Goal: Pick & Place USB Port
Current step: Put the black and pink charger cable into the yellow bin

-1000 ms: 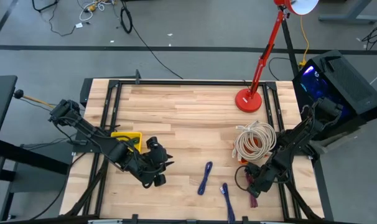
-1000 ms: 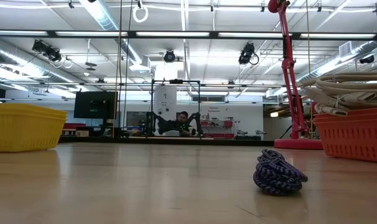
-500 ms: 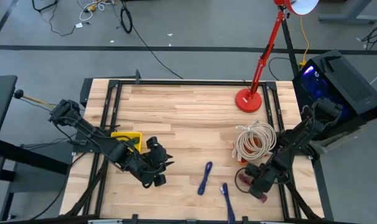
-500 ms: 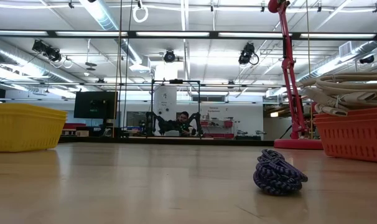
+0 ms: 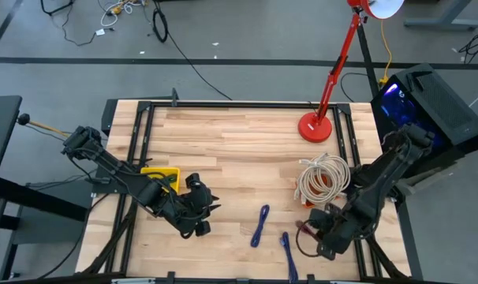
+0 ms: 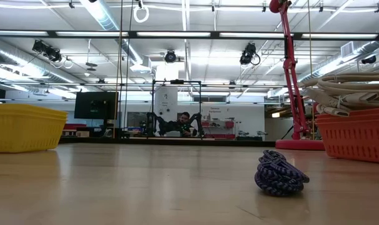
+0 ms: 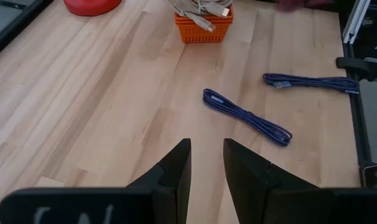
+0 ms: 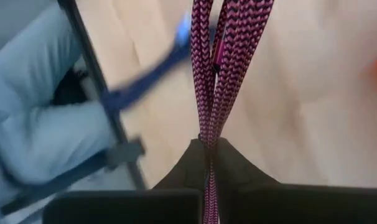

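The table (image 5: 239, 150) is pale blond wood in plank strips, framed by black rails. A red lamp (image 5: 315, 126) stands at its far edge on a round red base, its arm the same red. The basket (image 7: 203, 27) holding a cream-white cable coil (image 5: 323, 178) is orange; the other basket (image 5: 163, 177) is bright yellow. Two cables (image 7: 246, 116) lying flat are a woven blue-purple (the braid shows as fine flecking). The cable (image 8: 221, 68) pinched in the right gripper (image 8: 208, 148) is magenta and black in a herringbone braid. Both arms are dark, nearly black, as is the left gripper (image 7: 206, 163).
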